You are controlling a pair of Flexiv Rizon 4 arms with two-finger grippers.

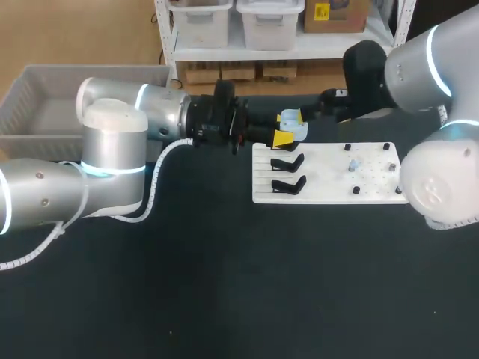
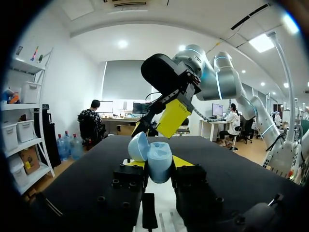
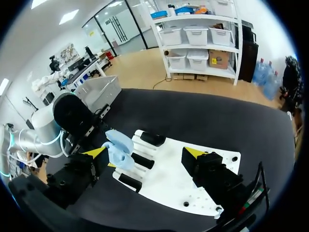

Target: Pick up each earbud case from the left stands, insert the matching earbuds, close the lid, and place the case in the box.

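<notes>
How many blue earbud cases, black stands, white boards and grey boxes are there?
Blue earbud case: 1
Black stands: 3
White board: 1
Grey box: 1
Total: 6

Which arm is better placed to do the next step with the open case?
Right, probably. The left gripper is shut on the open earbud case, so it is busy; the right gripper is open, empty and close beside the case.
</notes>
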